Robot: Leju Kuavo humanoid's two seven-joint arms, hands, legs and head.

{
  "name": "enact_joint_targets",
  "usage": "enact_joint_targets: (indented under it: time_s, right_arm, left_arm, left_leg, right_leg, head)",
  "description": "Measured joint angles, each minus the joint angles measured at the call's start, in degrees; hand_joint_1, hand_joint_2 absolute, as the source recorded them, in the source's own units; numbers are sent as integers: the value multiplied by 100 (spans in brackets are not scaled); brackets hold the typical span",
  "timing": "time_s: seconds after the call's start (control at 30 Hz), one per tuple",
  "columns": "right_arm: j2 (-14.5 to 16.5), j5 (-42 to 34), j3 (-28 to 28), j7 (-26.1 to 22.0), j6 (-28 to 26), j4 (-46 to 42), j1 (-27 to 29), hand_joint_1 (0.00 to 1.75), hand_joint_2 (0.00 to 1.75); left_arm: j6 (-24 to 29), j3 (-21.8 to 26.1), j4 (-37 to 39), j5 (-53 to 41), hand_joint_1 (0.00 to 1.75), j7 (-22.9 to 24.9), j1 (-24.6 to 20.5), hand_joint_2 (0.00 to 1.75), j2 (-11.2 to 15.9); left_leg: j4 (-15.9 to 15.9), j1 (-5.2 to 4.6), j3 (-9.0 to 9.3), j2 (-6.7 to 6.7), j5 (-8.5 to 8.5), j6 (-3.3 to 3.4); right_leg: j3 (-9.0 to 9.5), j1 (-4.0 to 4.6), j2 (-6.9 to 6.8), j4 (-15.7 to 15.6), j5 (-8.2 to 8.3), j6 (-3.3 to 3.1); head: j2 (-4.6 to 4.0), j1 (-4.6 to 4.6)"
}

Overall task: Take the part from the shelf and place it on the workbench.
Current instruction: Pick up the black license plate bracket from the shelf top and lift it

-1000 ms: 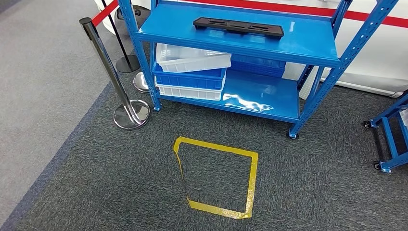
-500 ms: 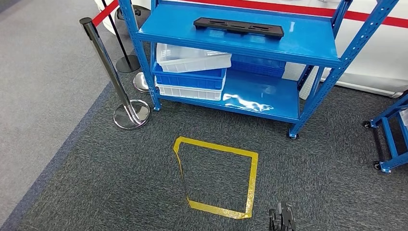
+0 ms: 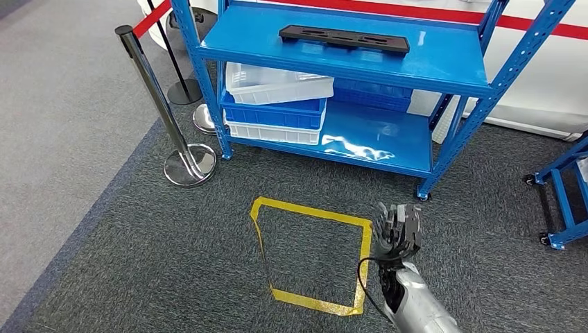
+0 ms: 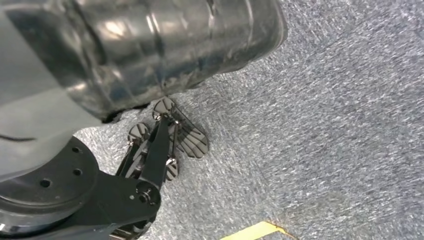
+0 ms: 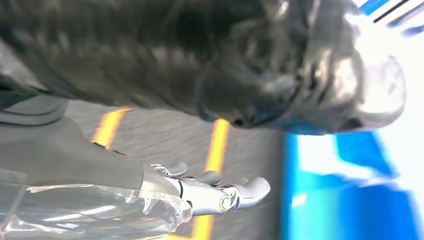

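We are at the very start of the job: the reach toward the shelf (image 3: 444, 66), with nothing picked up yet. The part (image 3: 344, 39), a long flat black piece with slots along it, lies on the top level of the blue shelf, toward the back and a little left of centre. Its long axis runs across our view, roughly parallel to the shelf's front edge, with the right end tipped slightly nearer to us than the left. It lies flat, touching nothing else on that level.

Our right hand (image 3: 396, 227) is raised in front of us, low in the head view over the carpet beside the yellow tape square (image 3: 364, 260), well short of the shelf. It is released, fingers extended and loosely apart, grasping nothing; the right wrist view shows the same outstretched fingers (image 5: 220, 196) with empty air around them. Our left hand (image 4: 160, 145) hangs over the grey carpet; it holds nothing, though we cannot tell how far its fingers are closed from this angle.

We judge the next move calls for closing the distance to the shelf, likely by lifting the right arm to the top level from where we stand. Given the part's length, a grasp near its middle, or one hand toward each end, would keep it level.
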Motion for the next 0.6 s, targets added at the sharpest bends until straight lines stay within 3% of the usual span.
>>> enact_joint_targets:
  time_s: [0.6]
  right_arm:
    - [-11,1269,307,-393,-649,-3389,-53,0,0]
  left_arm:
    - [23,-346,87,19,0,-258,-49,0,-2]
  left_leg:
    - [0,0,1,-1,0,-1]
  right_leg:
    - [-2,-1,1,0,0,0]
  head:
    - [0,1]
